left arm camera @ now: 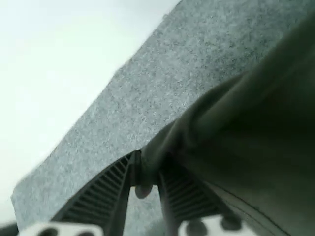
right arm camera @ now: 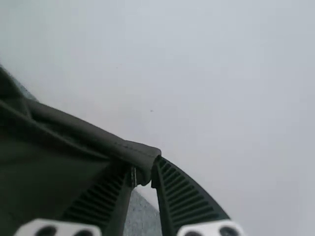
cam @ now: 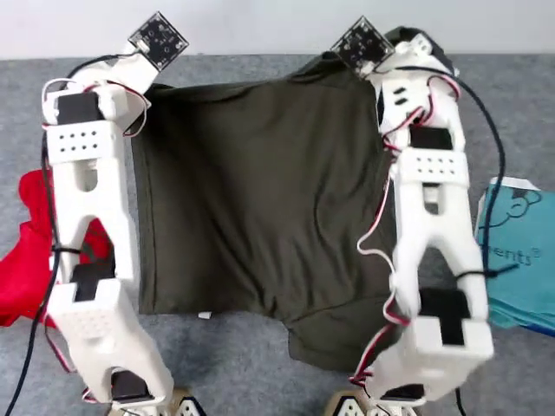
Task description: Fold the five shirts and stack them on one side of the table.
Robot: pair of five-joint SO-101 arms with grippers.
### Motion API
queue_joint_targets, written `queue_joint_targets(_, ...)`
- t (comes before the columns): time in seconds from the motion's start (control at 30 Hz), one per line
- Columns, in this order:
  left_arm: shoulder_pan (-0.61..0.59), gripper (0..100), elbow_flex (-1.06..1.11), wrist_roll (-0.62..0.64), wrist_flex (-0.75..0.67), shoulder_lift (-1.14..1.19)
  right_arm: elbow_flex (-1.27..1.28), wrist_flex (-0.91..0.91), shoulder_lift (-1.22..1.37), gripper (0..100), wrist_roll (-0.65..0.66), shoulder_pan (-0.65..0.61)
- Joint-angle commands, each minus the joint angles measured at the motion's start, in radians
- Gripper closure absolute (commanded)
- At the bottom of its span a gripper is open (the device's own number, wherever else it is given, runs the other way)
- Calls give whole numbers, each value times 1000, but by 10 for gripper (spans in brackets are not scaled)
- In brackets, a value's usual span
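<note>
Olive shirt gripped at its far edge, folding barely begun.
The left hand and right hand are each pinched tight on that edge. The shirt is held spread over the grey tabletop. A crumpled red shirt waits left of it and a teal shirt lies right. I judge some shirts stacked there already. Both arms overhang its sides.

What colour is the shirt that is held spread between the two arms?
Dark olive green, plain, without a pattern. The high view shows the shirt best.
</note>
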Motion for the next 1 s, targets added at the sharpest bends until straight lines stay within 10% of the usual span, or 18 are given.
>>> queue_joint_targets(0.0,-2,985,-104,-12,34,41,-181,-19,68,988,43,1)
queue_joint_targets(0.97,49,985,-536,-11,413,324,-365,176,150,988,126,47)
